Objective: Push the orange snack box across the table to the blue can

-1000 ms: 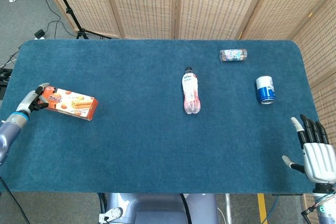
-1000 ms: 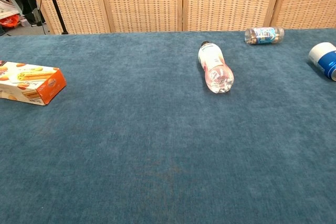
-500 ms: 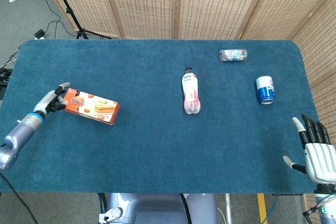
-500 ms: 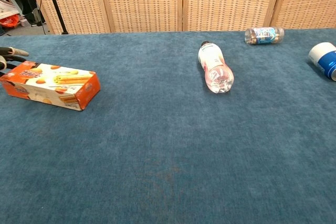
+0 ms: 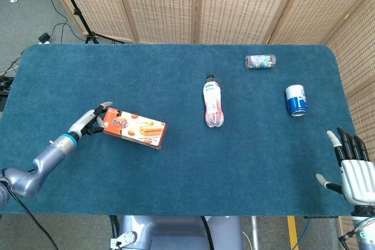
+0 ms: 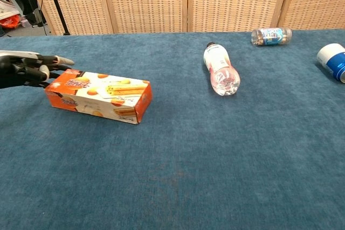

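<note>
Left of the pink bottle (image 5: 213,102) lies the orange snack box (image 5: 134,127), flat for sliding, well apart from the blue can (image 5: 296,99). Behind its far end, the left hand (image 5: 91,123) touches it with fingers spread, pushing rather than gripping. To the right of the can, the right hand (image 5: 350,170) rests idle, fingers apart.

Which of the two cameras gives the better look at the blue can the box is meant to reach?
The head view. It shows the whole blue can lying on the table near the right edge. The chest view cuts the can off at the frame's right edge, so only part shows.
</note>
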You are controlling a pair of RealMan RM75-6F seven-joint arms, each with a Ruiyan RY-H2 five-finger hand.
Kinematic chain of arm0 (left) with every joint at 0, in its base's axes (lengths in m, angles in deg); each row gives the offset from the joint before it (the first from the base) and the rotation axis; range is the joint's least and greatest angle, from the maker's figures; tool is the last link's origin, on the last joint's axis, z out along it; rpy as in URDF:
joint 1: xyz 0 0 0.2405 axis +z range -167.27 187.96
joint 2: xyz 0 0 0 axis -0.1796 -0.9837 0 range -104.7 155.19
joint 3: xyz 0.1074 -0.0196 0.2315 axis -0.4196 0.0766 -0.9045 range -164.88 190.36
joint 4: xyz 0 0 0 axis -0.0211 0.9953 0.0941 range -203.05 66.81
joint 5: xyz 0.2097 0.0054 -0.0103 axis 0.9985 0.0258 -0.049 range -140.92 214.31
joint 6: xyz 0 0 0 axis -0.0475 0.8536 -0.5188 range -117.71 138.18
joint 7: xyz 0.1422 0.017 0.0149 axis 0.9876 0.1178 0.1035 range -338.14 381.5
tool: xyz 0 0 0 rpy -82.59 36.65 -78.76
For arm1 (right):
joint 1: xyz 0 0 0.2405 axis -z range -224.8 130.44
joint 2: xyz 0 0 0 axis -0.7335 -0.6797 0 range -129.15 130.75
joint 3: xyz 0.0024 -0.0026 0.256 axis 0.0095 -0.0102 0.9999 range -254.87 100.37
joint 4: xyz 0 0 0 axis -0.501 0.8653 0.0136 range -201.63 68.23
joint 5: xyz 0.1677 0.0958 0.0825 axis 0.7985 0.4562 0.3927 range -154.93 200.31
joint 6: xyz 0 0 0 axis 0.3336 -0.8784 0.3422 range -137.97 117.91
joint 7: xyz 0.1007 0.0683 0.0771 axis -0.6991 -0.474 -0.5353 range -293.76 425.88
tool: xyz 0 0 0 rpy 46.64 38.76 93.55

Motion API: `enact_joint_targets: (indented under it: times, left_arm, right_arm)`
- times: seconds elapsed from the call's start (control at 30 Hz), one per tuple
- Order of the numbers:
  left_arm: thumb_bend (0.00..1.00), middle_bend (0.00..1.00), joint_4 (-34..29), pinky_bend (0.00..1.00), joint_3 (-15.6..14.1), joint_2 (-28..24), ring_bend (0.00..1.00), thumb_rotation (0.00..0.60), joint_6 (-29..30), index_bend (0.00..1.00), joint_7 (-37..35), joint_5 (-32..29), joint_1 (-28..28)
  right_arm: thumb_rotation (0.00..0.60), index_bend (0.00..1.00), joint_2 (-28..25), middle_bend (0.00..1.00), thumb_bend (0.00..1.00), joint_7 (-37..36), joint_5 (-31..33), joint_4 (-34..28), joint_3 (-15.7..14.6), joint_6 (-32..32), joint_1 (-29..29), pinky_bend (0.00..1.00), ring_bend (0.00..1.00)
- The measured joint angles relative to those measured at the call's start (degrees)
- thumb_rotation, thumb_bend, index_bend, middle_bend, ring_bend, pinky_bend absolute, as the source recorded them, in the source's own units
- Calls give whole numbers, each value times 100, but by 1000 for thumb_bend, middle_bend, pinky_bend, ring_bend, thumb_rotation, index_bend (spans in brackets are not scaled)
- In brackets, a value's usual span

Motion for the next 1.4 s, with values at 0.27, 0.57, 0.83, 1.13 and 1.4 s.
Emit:
enact_joint_targets:
  times: [0.27, 0.57, 0.83, 1.13, 1.4]
  left_arm:
    - [1000, 0, -648, 225, 216, 290, 40, 600, 108, 0, 873, -565, -131]
    - [1000, 0, -1245, 225, 326, 660, 40, 600, 169, 0, 1967, -1280, -415]
    - [1000, 0, -1633, 225, 378, 1082, 40, 600, 296, 0, 2815, -2042, -744]
    - [1000, 0, -1930, 225, 481, 1701, 40, 600, 576, 0, 3794, -3243, -1308]
    - [1000, 0, -1980, 225, 627, 2274, 40, 600, 1029, 0, 4542, -3981, -1789]
  right_arm:
    - [600, 0, -69, 0, 0, -177, 31, 1, 17, -2, 9, 0, 0]
    - [600, 0, -118, 0, 0, -287, 21, 15, 13, 6, 12, 0, 0]
    - [600, 0, -152, 0, 0, -365, 28, 16, 19, -3, 18, 0, 0]
    - [600, 0, -197, 0, 0, -434, -3, -31, 3, -12, 29, 0, 0]
    - [600, 0, -227, 0, 0, -507, -20, -28, -10, -3, 32, 0, 0]
